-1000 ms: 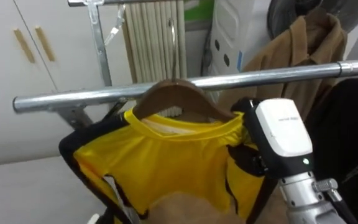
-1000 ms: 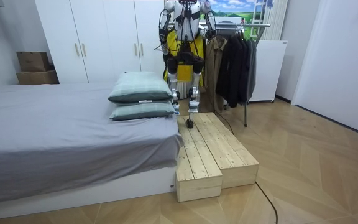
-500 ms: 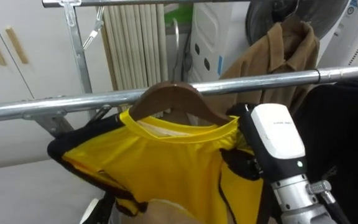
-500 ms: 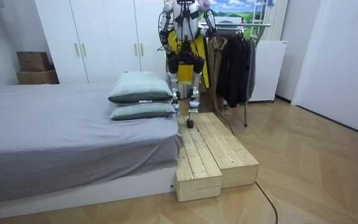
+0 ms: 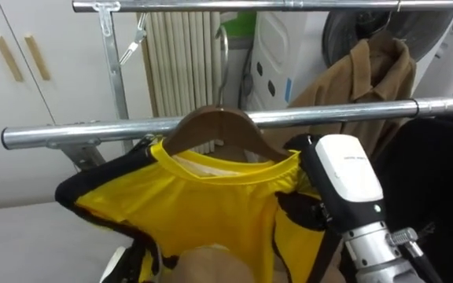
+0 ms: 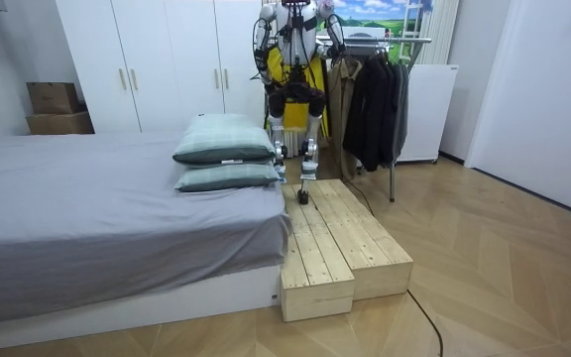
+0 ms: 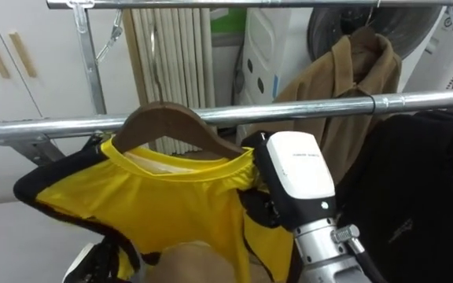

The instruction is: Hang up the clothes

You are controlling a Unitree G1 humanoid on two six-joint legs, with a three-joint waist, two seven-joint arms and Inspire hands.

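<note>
Fingers of right hand [image 5: 338, 177] visible at yellow shirt's shoulder, grip shut | hanger [image 5: 215, 126] before rail [image 5: 69, 134] | room view: bed [image 6: 87, 208] nearby

Soft, bright indoor light fills the room, with no hard shadows. In the eye views the metal rail [image 5: 211, 124] carries a pale sheen along its top from 9 to 3 o'clock, as from light overhead. The yellow shirt [image 5: 211, 204] is well lit, with gentle shade in its folds towards 7 o'clock. The dark coats [image 5: 439, 181] at 3 o'clock swallow detail. In the room view the bed [image 6: 87, 218] throws a dim band under its edge at 7 o'clock.
</note>
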